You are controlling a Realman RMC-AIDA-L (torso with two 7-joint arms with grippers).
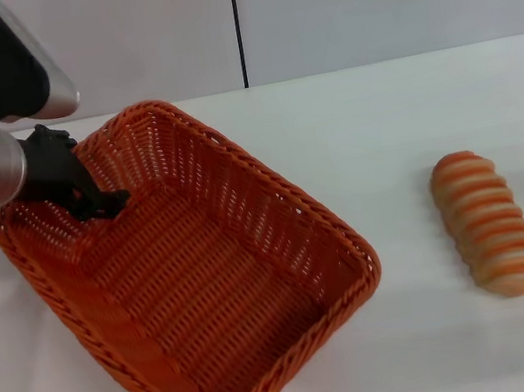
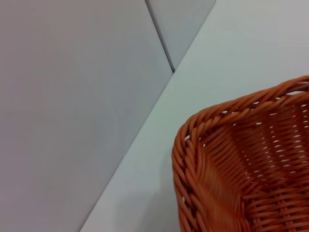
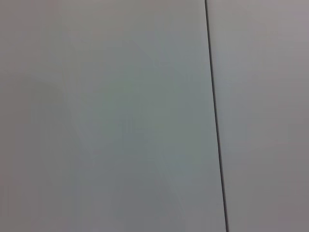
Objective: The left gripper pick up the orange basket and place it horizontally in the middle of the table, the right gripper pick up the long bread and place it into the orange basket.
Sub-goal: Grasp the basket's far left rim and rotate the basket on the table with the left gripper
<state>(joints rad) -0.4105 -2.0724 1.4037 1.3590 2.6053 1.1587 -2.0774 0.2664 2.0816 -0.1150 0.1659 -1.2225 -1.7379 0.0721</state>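
Note:
The orange basket (image 1: pixel 207 287) lies diagonally across the left half of the white table (image 1: pixel 380 114), one corner toward the front edge. My left gripper (image 1: pixel 90 198) reaches over the basket's far-left rim; a black finger shows inside the wall, and the claw looks shut on that wall. In the left wrist view a basket corner (image 2: pixel 231 164) shows close up at the lower right, and no fingers show there. The long bread (image 1: pixel 486 222), tan with orange and cream stripes, lies alone on the right side of the table, well apart from the basket. My right gripper is out of view.
A pale grey wall with a dark vertical seam (image 1: pixel 236 23) stands behind the table. The right wrist view shows only that wall and its seam (image 3: pixel 215 121). Bare tabletop lies between the basket and the bread.

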